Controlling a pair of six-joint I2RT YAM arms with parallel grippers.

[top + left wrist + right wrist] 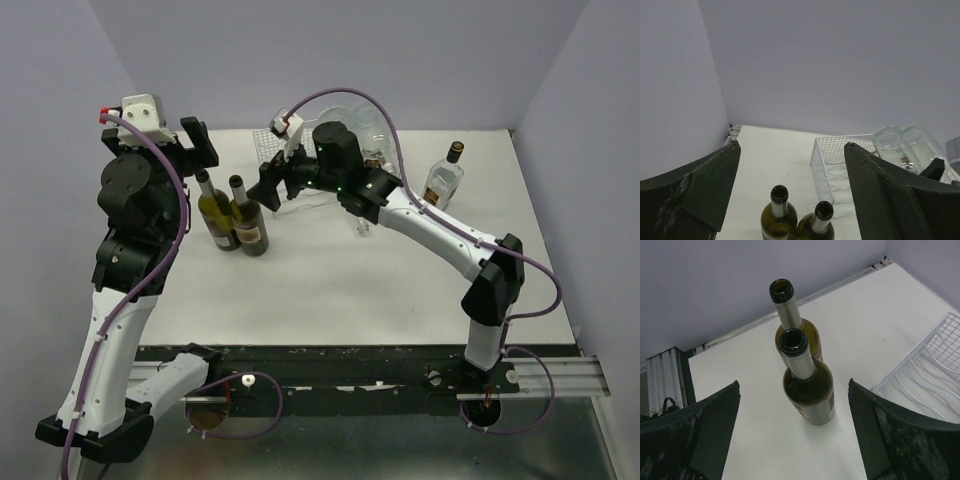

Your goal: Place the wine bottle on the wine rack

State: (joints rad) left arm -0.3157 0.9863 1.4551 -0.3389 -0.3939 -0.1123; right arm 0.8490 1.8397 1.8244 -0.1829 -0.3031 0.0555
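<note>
Near edge: both arm bases. Nothing of the task there.

Mid-surface, left of centre: two wine bottles stand upright, close together. Right wine bottle (250, 222), left wine bottle (215, 208). Both are dark green glass with grey foil on the neck and paper labels. Mouths are open, no cork seen. The surface (330, 280) is white and flat.

Right pincer (792, 382): fingers spread wide, holding nothing. Its wrist view frames the right wine bottle between them, with no contact. The left wine bottle stands behind it in that view.

Left pincer (791, 145): also spread and empty, up above the bottle mouths.

Farther back: wine rack (272, 150), white wire mesh with wavy shelves, just beyond the right pincer and right of the bottles. Bottles lie in it. They are clear glass, in its right part. At far right a clear liquor bottle (443, 180) stands well apart.

Handling, as judged:
- The glass is rigid, smooth, slippery and breakable.
- Weight is unknown, since the fill cannot be read through the dark glass.
- With the mouth open, tilting risks a spill if anything is inside.
- Best hold is the body at the label, where paper gives grip and the balance is near.
- The neck is narrow, and the bottle would likely swing if held there.
- The neighbouring bottle is close and could tip.
</note>
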